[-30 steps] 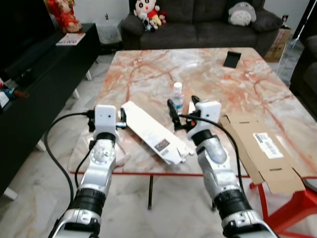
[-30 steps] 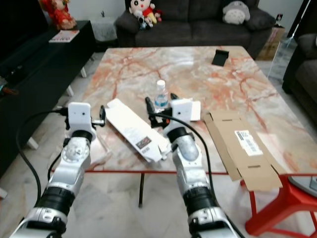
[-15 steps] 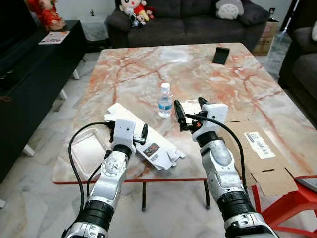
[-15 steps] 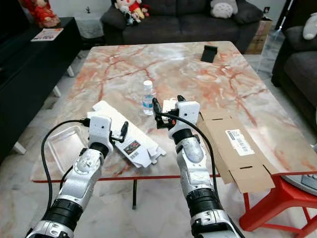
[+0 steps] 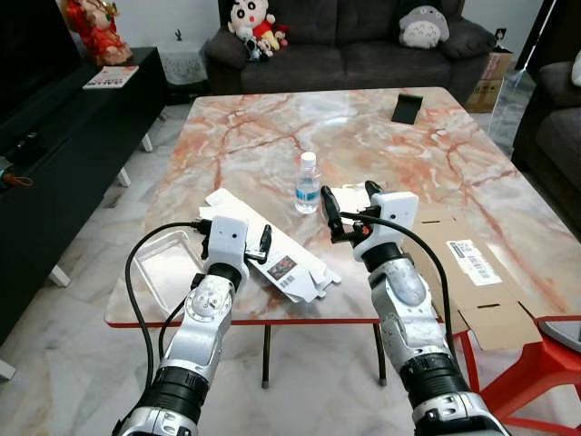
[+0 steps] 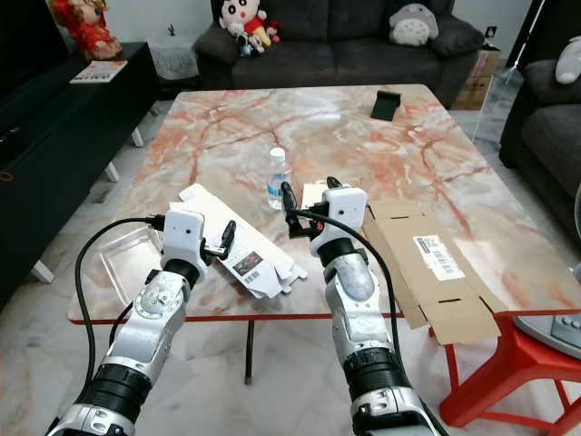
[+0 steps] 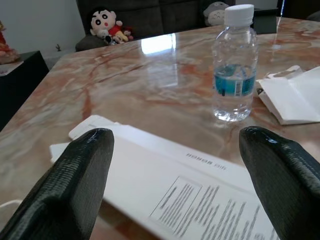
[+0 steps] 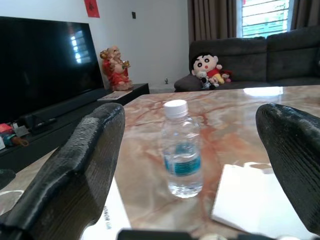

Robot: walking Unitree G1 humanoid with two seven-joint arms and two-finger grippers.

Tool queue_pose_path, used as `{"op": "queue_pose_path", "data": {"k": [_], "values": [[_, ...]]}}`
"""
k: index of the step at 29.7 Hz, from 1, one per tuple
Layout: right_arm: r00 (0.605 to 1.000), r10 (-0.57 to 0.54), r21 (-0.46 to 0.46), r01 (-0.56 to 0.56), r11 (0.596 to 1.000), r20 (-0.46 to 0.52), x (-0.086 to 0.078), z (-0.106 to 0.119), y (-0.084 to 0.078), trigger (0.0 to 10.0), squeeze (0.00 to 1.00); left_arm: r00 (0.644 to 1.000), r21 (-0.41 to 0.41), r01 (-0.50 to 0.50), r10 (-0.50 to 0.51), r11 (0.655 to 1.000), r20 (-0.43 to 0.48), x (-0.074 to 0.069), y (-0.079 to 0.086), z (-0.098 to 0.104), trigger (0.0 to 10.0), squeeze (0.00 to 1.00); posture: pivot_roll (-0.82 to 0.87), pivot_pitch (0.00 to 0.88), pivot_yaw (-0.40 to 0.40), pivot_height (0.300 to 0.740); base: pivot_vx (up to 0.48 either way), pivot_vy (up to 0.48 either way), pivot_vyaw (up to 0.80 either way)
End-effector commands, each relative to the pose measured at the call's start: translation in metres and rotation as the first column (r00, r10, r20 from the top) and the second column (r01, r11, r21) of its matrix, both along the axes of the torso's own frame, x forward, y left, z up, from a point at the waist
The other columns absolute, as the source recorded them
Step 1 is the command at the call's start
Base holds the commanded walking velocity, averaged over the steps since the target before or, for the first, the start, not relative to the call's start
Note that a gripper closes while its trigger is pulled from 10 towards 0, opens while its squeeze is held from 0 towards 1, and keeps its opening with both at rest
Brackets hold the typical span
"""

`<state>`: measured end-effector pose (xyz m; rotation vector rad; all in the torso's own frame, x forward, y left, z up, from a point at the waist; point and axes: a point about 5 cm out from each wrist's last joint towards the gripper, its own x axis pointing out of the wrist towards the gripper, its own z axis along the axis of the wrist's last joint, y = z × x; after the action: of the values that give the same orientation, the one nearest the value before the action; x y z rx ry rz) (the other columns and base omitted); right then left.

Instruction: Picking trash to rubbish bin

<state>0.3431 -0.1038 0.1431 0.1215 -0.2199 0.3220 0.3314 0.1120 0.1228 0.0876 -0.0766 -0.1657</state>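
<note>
A broad marble counter [image 5: 272, 136] veined in pink and rust spreads before the robot, with a dark grey fabric sofa [image 5: 354, 41] beyond its far edge carrying soft toys. At the counter's near right corner lies a flattened brown cardboard box [image 5: 472, 282] with a white shipping label, partly overhanging the edge. Left of it, near the front edge, lies a long flattened white carton [image 5: 268, 254] with printed labels, set at a slant. Just off its left end a clear plastic tray [image 5: 163, 272] sits at the counter's near left corner. A small white folded paper packet [image 6: 318, 193] lies just behind the right claw. A small clear plastic water bottle [image 5: 308, 183] with a white cap and blue label stands upright between the white carton and the paper packet, a little farther back. A small black object [image 5: 408, 108] rests far back on the right.

The left claw [image 5: 238, 240] hovers low over the near part of the white carton, its two black fingers [image 7: 80, 185] spread wide and holding nothing. The right claw [image 5: 349, 207] hangs just in front of the water bottle, fingers [image 8: 75, 170] likewise spread wide apart, empty, with the bottle seen between them in the right wrist view.
</note>
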Motion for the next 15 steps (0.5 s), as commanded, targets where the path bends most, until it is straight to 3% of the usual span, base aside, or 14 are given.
{"op": "queue_pose_path", "data": {"k": [1,3,8,15], "values": [[1.000,0.001,-0.015,-0.001,1.000,0.011,-0.0010,0.0020,-0.0011,10.0,0.00,1.000,0.006,0.003,-0.003,1.000,0.002,0.0019,-0.0023,0.0035,10.0,0.00,-0.16,0.012,0.044,0.740,0.000,-0.315,0.54],[1.000,0.004,-0.017,-0.004,1.000,0.009,-0.0012,0.0017,-0.0007,10.0,0.00,1.000,0.009,0.004,-0.004,1.000,-0.001,0.0014,-0.0021,0.0027,10.0,0.00,-0.16,0.012,0.042,0.740,0.000,-0.315,0.54],[1.000,0.010,-0.007,-0.010,1.000,0.005,-0.0017,0.0008,-0.0006,10.0,0.00,1.000,0.001,-0.004,0.004,1.000,-0.001,0.0002,-0.0005,0.0017,10.0,0.00,-0.16,0.009,0.039,0.740,0.000,-0.304,0.00],[1.000,0.018,-0.008,-0.018,1.000,0.003,-0.0019,0.0014,-0.0005,10.0,0.00,1.000,-0.015,-0.020,0.020,1.000,0.009,-0.0006,0.0017,0.0026,10.0,0.00,-0.16,0.006,0.031,0.740,0.000,0.000,0.00]]}}
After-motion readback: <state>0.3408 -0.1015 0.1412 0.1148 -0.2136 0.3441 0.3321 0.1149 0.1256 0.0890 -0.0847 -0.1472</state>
